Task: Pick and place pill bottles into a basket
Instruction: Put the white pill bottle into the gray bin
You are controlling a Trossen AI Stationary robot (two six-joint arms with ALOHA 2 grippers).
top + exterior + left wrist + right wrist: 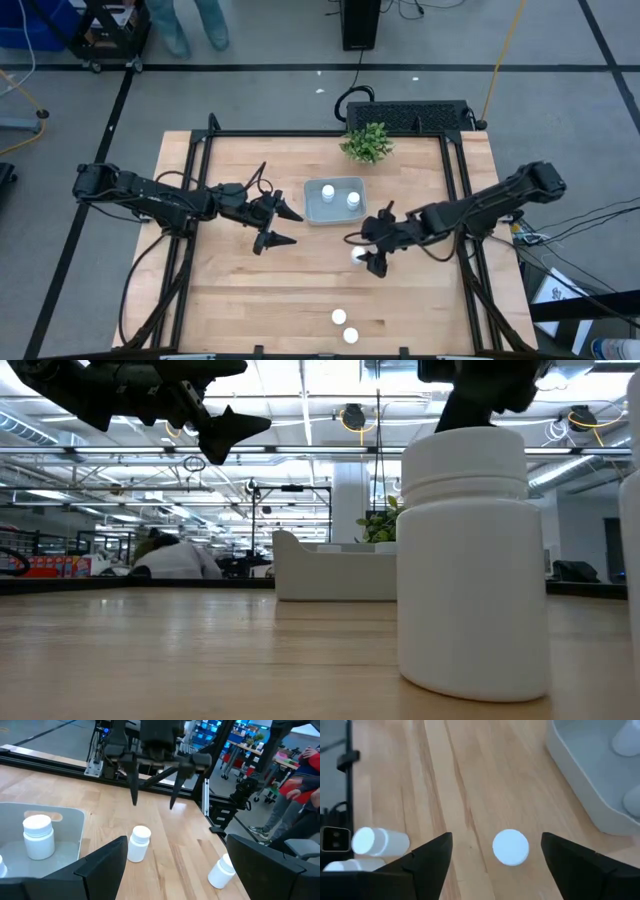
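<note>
The pale basket (335,213) stands in the table's middle, below the plant, with two white pill bottles (328,192) (352,199) upright in it. A third bottle (358,256) stands on the table near the basket's near right corner. My right gripper (368,258) hangs over it, open and pointing down; in the right wrist view its fingers stand either side of the bottle's cap (510,847) without touching it. Two more bottles (339,317) (350,335) stand by the table's near edge. My left gripper (284,226) is open and empty, left of the basket.
A small green plant (367,142) stands at the table's far edge, behind the basket. The black frame rails (200,190) run along the table's left and right sides. Bare wood lies between the basket and the near bottles. A person shows beyond the table (305,775).
</note>
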